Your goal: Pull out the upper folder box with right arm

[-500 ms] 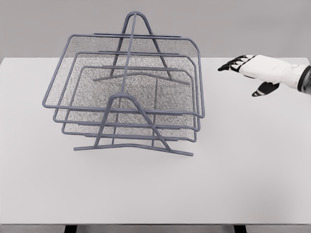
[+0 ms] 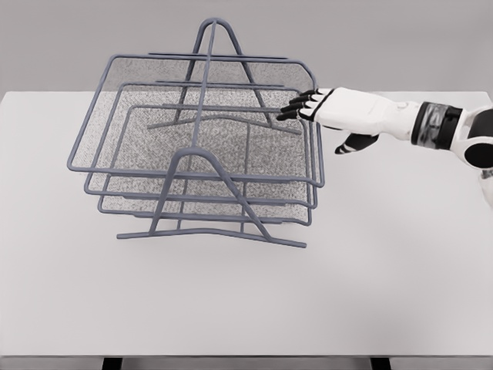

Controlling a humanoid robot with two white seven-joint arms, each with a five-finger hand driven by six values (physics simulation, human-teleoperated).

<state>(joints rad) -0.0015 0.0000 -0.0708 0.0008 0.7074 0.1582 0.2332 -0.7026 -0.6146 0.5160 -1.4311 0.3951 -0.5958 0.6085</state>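
The near half of the white tabletop was seen bare, with the grey wire rack stood left of its middle, its base foot nearest and three mesh trays stacked in it. The upper folder box was seated as the top tray, toward the far edge. The right hand was reached in from the right edge, fingers spread and extended over that tray's right rim, nothing gripped; actual contact could not be told.
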